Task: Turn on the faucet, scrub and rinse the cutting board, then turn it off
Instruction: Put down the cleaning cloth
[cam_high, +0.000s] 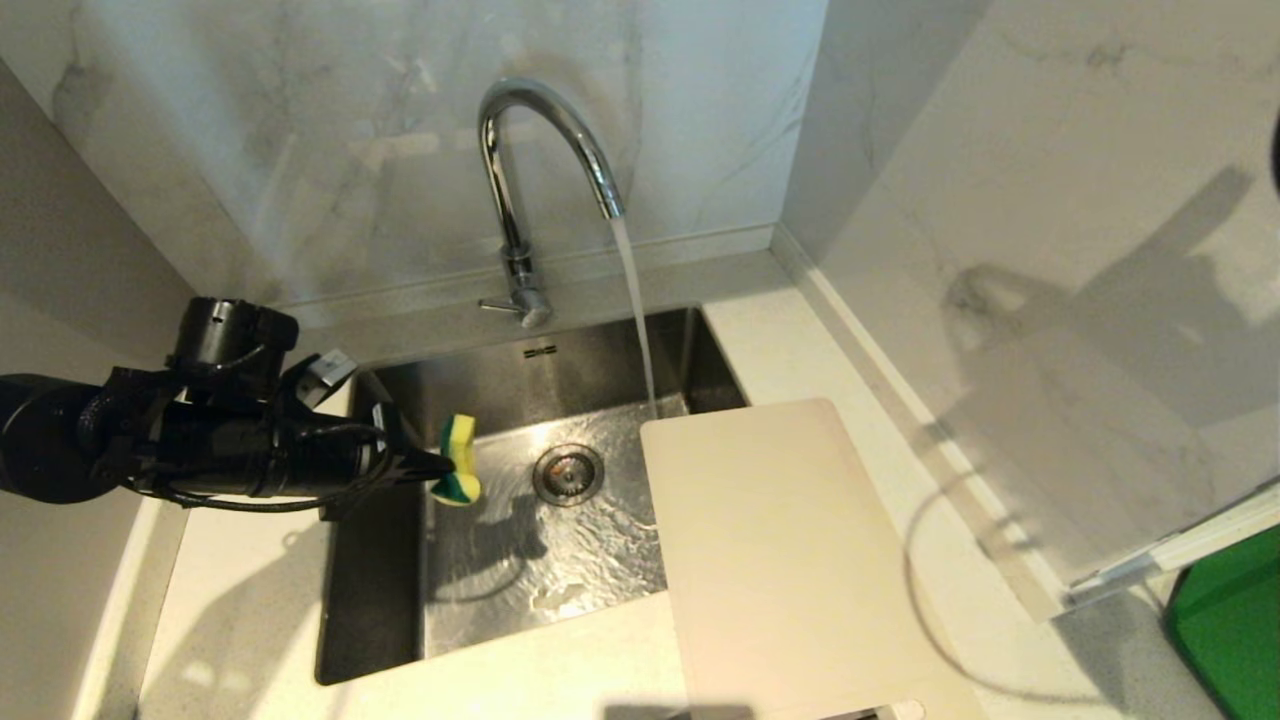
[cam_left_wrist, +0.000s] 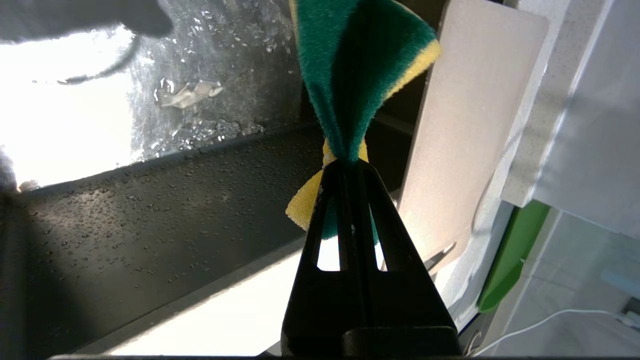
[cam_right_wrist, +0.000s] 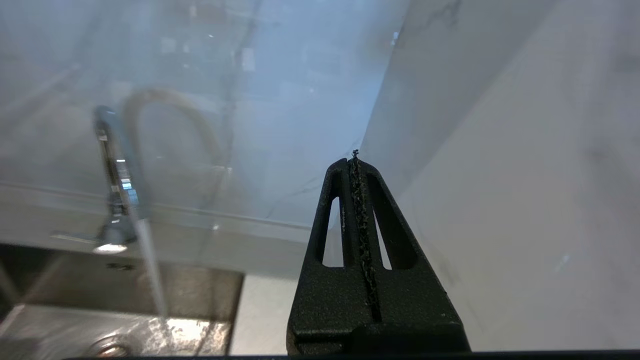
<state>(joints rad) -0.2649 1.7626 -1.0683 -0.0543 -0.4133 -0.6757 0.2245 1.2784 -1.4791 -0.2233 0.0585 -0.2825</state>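
One step down: faucet (cam_high: 530, 160) running, left gripper (cam_high: 440, 466) clenching the sponge (cam_high: 459, 474), right gripper (cam_right_wrist: 356, 160) clamped empty; cutting board (cam_high: 780, 560) awaits scrubbing, rinsing, shutoff

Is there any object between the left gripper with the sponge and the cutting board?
Nothing visible blocks it. The left gripper, shut on the sponge, hangs over the sink; only the wet basin lies between it and the cutting board at the sink's right edge.
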